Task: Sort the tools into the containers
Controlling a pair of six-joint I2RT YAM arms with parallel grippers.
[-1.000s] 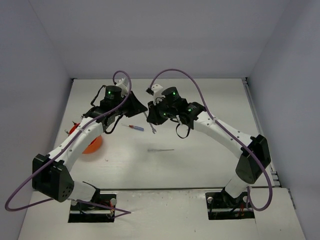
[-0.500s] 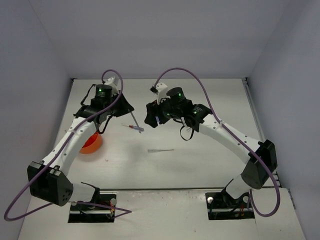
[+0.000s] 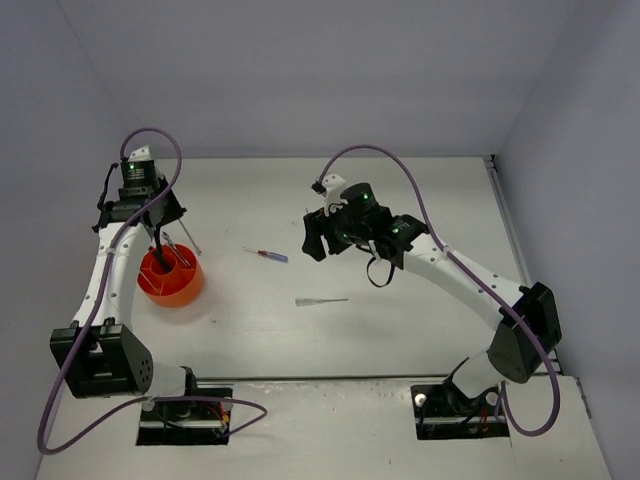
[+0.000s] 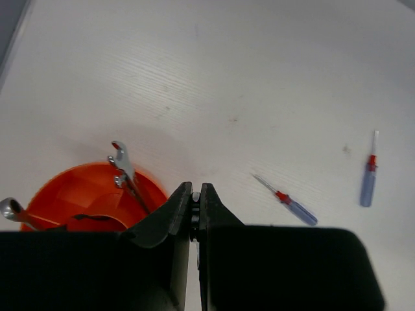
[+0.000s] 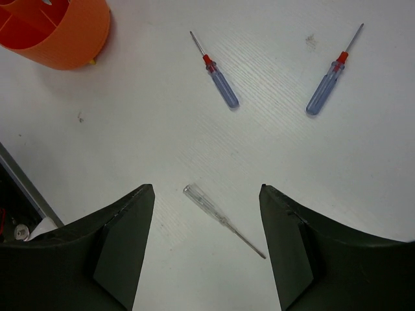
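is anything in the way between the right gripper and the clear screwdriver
Nothing visible. In the right wrist view the clear screwdriver lies alone on the table, framed by the open right gripper. The two blue screwdrivers lie farther off, and the orange tub sits at the view's corner.

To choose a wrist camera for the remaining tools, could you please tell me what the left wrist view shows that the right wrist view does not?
Only the left wrist view shows silver wrenches poking up over the orange tub, plus the shut left gripper. Only the right wrist view shows a thin clear-handled tool lying below the open right gripper. Both show the tub and the two blue-and-red screwdrivers.
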